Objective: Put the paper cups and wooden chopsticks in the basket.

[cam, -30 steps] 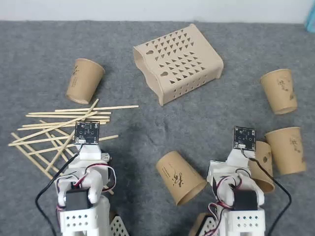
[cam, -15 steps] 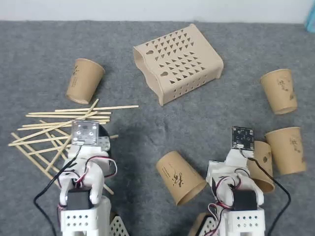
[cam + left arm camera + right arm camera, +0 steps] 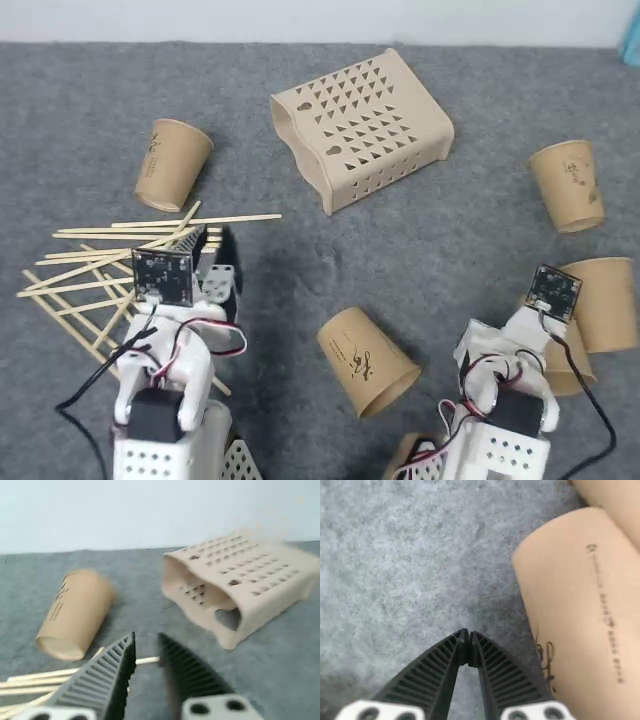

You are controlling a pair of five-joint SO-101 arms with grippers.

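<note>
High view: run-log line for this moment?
left gripper open near chopsticks | right gripper shut beside paper cup | basket on its side

Soft, even light is falling from overhead across the grey surface (image 3: 480, 210), keeping everything bright. The basket (image 3: 362, 128) is throwing just a thin, faint shadow along its near edge, and the cups (image 3: 366, 362) are doing the same. Past my left pincer (image 3: 146, 652) the wall is glowing pale while the basket's mouth is sitting in shade. Under my right pincer (image 3: 466, 649) the surface is dimming slightly, beside a cup (image 3: 580, 630).
</note>
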